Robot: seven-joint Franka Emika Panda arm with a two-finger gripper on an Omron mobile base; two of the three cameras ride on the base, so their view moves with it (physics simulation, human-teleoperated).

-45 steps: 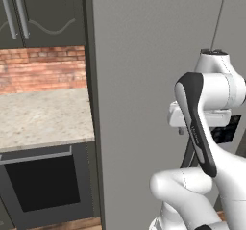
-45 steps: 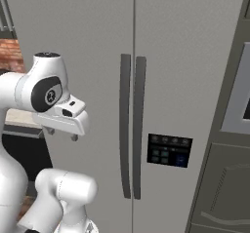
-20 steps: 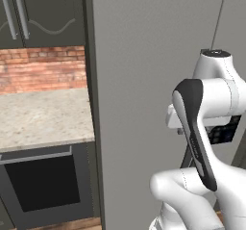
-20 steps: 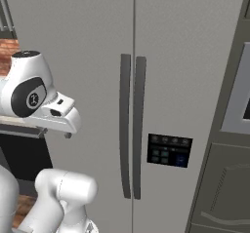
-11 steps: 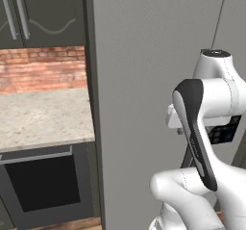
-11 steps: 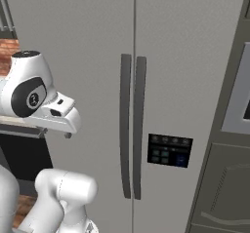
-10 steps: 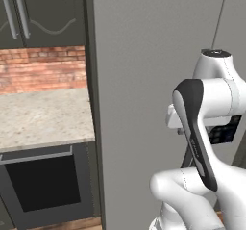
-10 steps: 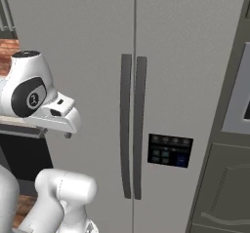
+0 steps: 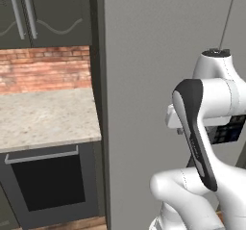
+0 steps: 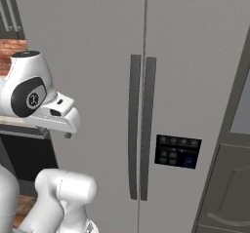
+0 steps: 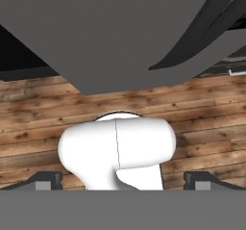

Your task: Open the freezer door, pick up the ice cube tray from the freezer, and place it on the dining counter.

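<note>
The fingers (image 11: 123,180) stand wide apart with nothing between them, their two dark tips at the bottom corners of the hand view, one tip (image 11: 48,180) at one side and the other at the opposite side. They point down toward a wooden plank floor (image 11: 202,123), and the grey underside and front of the freezer (image 11: 120,36) lies beyond the tips, toward the top of that view, apart from them. The dark curved handle (image 11: 202,36) slants across the upper corner on the side of the second tip, well clear of both. In the right base view the freezer door (image 10: 93,56) is shut, a tall flat grey panel with its long dark handle (image 10: 134,125) running vertically just beside the matching handle of the neighbouring door, which carries a dark control panel (image 10: 177,151). In the left base view the white arm (image 9: 202,128) is folded in front of the door, and a speckled tabletop (image 9: 45,118) over a dark oven (image 9: 48,181) sits off to the side, below a brick wall (image 9: 45,68).
</note>
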